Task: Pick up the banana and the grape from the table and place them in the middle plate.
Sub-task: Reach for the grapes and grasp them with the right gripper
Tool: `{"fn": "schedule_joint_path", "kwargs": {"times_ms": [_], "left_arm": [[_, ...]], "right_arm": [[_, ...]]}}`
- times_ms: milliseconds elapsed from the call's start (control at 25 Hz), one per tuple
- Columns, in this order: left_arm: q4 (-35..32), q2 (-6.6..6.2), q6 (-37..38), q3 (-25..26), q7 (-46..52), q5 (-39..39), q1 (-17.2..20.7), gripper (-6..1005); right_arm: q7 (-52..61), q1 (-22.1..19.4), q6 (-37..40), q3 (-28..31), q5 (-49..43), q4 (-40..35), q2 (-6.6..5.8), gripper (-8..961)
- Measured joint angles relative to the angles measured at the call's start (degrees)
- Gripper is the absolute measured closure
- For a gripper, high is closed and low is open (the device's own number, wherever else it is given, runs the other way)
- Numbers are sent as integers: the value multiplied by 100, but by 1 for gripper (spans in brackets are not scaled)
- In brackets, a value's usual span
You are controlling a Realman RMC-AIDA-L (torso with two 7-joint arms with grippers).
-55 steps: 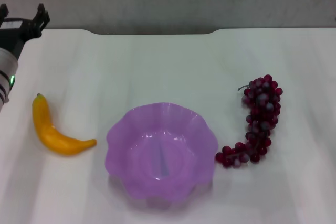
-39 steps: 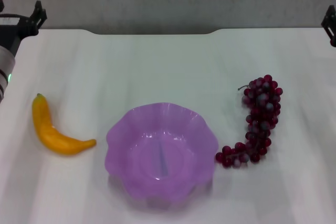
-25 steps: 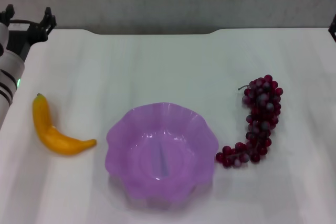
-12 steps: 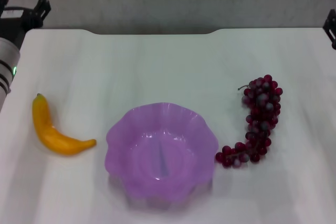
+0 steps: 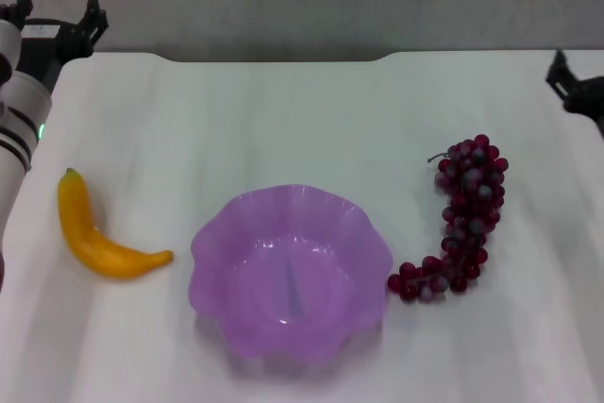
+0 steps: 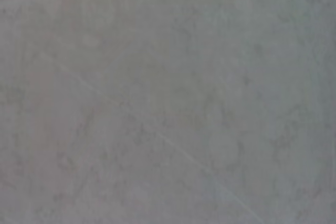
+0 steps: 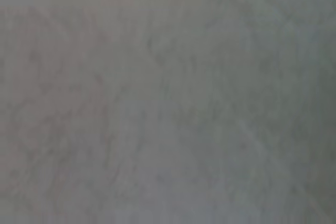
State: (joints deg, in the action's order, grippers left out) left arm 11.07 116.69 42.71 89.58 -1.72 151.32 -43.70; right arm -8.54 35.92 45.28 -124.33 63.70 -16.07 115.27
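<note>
Large flat white tabletop (image 5: 283,120) with faint pale streaks, grey wall behind. Translucent purple plastic dish with a wavy scalloped rim (image 5: 212,233) sits near the front centre, nothing inside. Long bunch of small dark red-purple glossy grapes (image 5: 464,216) lies just right of the dish, thin stem at the far end, close to the rim but apart. Curved yellow-orange banana (image 5: 94,238), greenish tip away from the robot, lies left of the dish, apart. Left gripper (image 5: 55,14) at far left table corner, black fingers spread, holding nothing. Right gripper (image 5: 571,92) at right edge, only partly visible; fingers open. Wrist views show blank grey surface
</note>
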Motion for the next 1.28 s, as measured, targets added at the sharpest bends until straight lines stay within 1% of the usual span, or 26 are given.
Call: {"fn": "schedule_joint_path", "kwargs": {"times_ms": [80,160,360,600,760,880,960,1280], "left_arm": [[11,4,-3,5,21,-6,10,97],[-10,-1,-41,-10,14,-7,6,97],[-30,7,-102,-29,7,16,8,97],[-19,13,-102,-32,29,3,11,97],[-29,13,-102,-37,31,28,8,97],[-39,12,-101,-38,27,41,23,97],[-46,11,-101,-37,25,43,29,97],[-32,19,-97,-46,32,54,32,97]], "right_arm": [[97,185,-357,10,12,30,-9,71],[298,267,-528,-18,-9,18,-7,71],[1097,257,-700,-299,-387,-106,2,72],[1771,177,-1031,-334,-448,-86,34,73],[1827,127,-1402,-528,-481,-143,42,73],[1838,73,-1622,-950,-491,-293,38,73],[1838,65,-1721,-1090,-488,-342,36,73],[1841,-109,-1812,-1166,-451,-358,61,74]]}}
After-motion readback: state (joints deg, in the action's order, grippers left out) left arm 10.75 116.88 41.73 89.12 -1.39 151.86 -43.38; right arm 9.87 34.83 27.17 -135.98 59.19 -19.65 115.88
